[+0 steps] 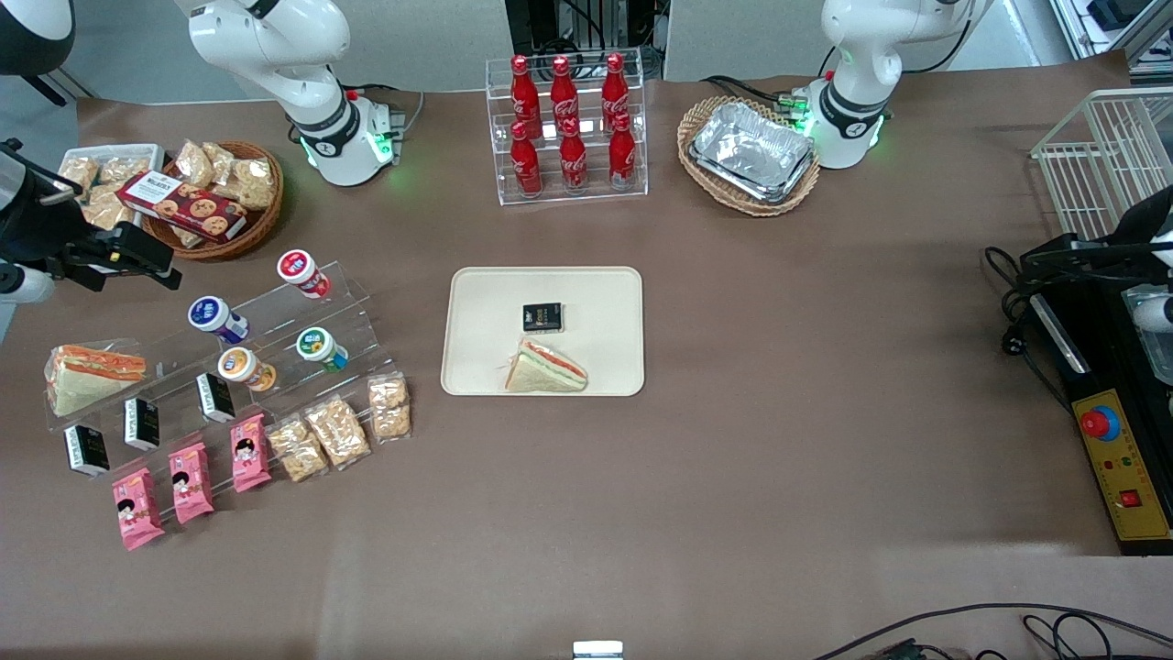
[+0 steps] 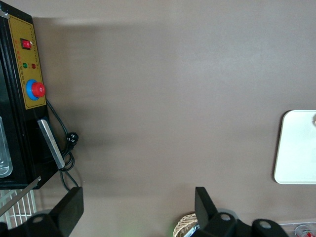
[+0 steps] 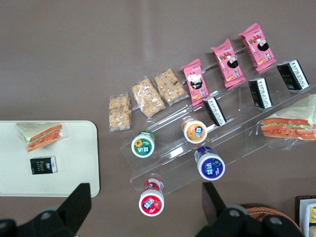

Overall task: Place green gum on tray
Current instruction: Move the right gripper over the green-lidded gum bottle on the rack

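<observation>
overhead, hand (image 3: 143, 207) fingers apart, above acrylic rack edge; green gum (image 1: 322, 348) on rack, open table to tray (image 1: 476, 284).

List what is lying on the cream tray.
On the tray lie a wrapped sandwich and a small black packet. The green gum sits on the clear stand. The hand hovers open above the stand.
</observation>
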`<state>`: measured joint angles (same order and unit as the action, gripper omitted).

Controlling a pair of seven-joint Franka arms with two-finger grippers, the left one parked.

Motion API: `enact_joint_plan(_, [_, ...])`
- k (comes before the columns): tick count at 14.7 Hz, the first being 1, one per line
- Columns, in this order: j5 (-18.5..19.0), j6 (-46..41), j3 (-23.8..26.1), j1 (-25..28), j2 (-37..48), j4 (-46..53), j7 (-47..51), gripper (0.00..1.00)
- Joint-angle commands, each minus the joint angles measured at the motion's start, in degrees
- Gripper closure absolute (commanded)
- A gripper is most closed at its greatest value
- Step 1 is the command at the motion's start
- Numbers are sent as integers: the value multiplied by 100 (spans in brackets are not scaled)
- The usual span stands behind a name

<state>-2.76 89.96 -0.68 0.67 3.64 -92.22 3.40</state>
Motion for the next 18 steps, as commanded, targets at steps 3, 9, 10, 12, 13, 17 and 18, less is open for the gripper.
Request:
enact_joint_plan(3, [-14,-146,-29,-5,-82,161,30,0])
enact_joint_plan(9, [56,-164,32,12,-56,-252,21,0])
enact_joint_plan(10, [82,-33,33,12,-47,-313,21,0])
enact_joint_plan(12, [118,301,33,65,-3,-672,21,0])
enact_joint_plan(13, [126,512,33,82,75,-909,38,0])
enact_joint_plan(17, [267,1355,50,231,260,-1753,100,0])
enact_joint_plan(18, [285,1540,50,267,313,-1981,143,0])
